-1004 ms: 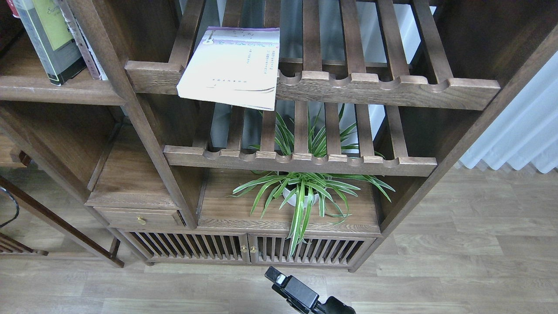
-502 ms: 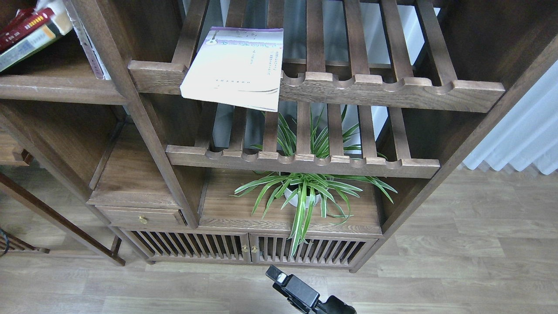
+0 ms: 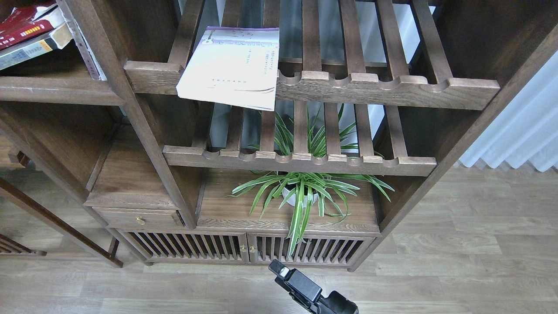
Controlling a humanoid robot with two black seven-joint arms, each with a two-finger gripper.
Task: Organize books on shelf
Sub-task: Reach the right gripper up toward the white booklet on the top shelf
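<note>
Toppled now, the red and grey books (image 3: 26, 37) lie flat; the thin, floppy white paperback (image 3: 231, 67) wants gripping at its overhanging edge; the black gripper (image 3: 285, 274)'s state is unclear.

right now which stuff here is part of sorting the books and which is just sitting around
Part of the job:
- white book with purple top band, lying on the upper slatted rack
- red book, lying tilted on another book
- solid shelf board at upper left

Just there:
- potted spider plant
- lower slatted rack
- small drawer
- slatted cabinet doors
</note>
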